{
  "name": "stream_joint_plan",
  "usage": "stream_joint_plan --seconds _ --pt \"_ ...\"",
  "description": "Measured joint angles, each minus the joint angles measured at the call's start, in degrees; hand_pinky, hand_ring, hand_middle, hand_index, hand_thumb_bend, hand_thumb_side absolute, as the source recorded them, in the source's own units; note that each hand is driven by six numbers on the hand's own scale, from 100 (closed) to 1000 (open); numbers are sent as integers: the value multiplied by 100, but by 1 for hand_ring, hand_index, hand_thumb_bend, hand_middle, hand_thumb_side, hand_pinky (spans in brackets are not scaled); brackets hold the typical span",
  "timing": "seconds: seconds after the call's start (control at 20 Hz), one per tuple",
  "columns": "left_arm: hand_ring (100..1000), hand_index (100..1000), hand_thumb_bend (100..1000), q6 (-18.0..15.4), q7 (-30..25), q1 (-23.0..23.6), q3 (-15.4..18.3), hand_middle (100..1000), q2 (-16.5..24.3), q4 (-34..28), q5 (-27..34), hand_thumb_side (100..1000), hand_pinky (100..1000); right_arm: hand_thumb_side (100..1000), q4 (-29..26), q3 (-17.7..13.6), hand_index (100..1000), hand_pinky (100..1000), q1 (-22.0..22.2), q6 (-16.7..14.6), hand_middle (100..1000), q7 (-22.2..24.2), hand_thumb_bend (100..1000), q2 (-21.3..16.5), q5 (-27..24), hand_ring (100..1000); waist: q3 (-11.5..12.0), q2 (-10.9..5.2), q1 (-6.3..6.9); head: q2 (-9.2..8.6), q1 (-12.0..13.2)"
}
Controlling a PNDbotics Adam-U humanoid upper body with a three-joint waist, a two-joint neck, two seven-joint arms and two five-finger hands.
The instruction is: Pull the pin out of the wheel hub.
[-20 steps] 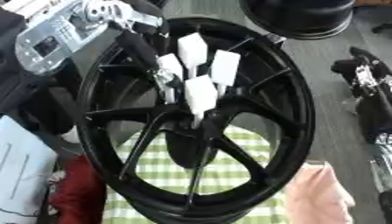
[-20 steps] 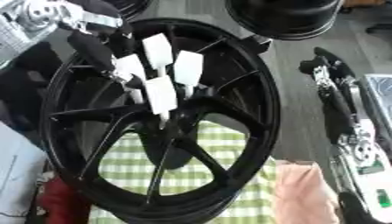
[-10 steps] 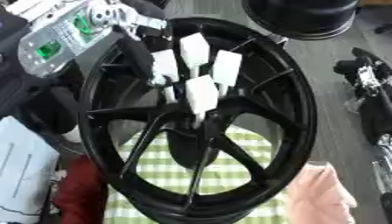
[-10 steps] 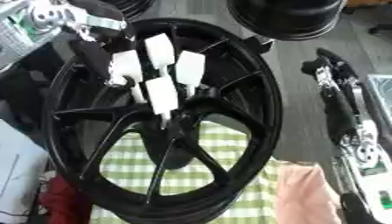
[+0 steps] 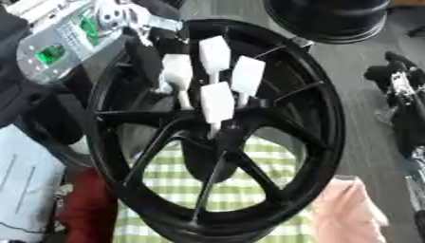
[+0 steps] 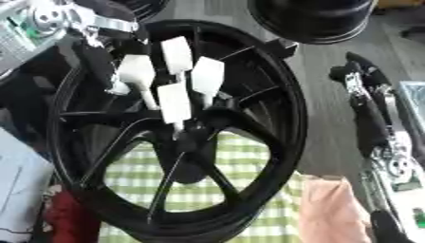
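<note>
A large black spoked wheel [image 5: 315,142] fills the middle of the frame, lying over a green-and-white checked cloth [image 5: 249,190] that shows through the gaps between its spokes. The robot's left hand [image 5: 212,80] reaches in from the upper left, its silver-and-green forearm [image 5: 58,47] in the upper left corner. Its dark fingers [image 5: 217,102] point down toward the centre of the wheel, gathered just above the hub [image 5: 220,130] where the spokes meet. Four white-capped pins stand in the hub; whether the fingers are pinching the leftmost one cannot be told.

The right hand [image 6: 361,85] hangs at the right edge of the frame, well apart from the wheel, black with silver joints; its finger pose is unclear. A second black wheel [image 5: 328,19] lies at the top right. A pink cloth [image 5: 345,209] sits at the lower right, a red object [image 5: 83,209] at the lower left.
</note>
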Motion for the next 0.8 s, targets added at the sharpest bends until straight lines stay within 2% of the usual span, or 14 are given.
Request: stream_joint_plan --seconds 0.4,0.55,0.8 --pt "588 389 234 49 49 -16 450 486 283 -454 -6 100 712 600 0 16 867 1000 1 15 671 -33 100 0 -6 800 -1 0 -24 3 3" --pt "581 387 206 71 70 -17 802 487 417 -638 -63 100 707 600 0 20 867 1000 0 10 670 -42 100 0 -10 800 -3 0 -30 16 2" --pt "574 388 168 119 118 76 1591 488 813 -973 -177 100 702 600 -1 26 867 1000 0 14 670 -58 100 0 -11 800 23 0 -38 21 -43"
